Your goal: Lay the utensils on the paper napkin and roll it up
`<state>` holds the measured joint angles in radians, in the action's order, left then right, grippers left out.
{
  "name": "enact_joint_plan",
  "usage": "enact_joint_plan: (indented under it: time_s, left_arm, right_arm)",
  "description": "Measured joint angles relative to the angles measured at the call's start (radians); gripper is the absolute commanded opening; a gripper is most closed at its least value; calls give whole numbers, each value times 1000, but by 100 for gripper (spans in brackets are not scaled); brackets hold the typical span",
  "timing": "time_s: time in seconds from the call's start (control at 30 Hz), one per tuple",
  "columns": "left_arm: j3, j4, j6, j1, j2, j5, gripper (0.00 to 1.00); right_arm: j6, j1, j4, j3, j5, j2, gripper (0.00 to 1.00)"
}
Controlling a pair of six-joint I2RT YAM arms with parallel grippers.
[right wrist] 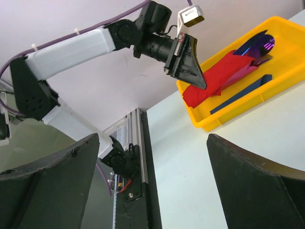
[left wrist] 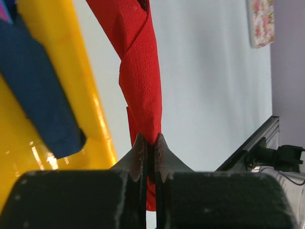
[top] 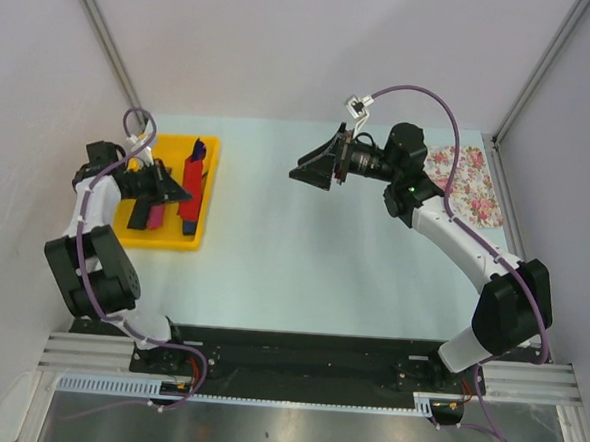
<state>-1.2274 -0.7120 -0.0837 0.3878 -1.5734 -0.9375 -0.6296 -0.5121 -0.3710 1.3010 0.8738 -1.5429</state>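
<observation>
Two arms reached over a pale blue worktop (top: 303,262). A yellow tray (top: 164,241) sat at its left edge and a white flowered sheet (top: 472,187) lay in the far right corner, partly hidden by the right arm. The left arm was folded back on itself over the tray. The left fingers (left wrist: 138,152) were pressed together on one end of the red paper napkin (left wrist: 143,71), which was twisted into a roll held up above the tray's right side. The right arm stretched toward the middle of the worktop, well apart from the tray. The right fingers (right wrist: 47,186) were spread wide with nothing between them. From overhead the left arm covered much of the tray. The right wrist view showed shiny purple utensils (right wrist: 259,45) poking from the roll's far end, with a dark blue handle (right wrist: 240,93) loose on the tray floor beside it. The left wrist view showed the pinch itself, close against the tray's rim.
</observation>
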Motion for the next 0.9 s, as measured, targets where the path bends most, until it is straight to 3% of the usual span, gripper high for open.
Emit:
enact_joint_plan:
  time_s: [0.33,0.9]
  left_arm:
    - [-100,-66,-135,101,-244,61,0]
    - [-125,17,-97,101,-445,0,0]
  right_arm:
    - [3,0,9,-1,4,-4,100]
    - [16,0,31,-1,16,-25,100]
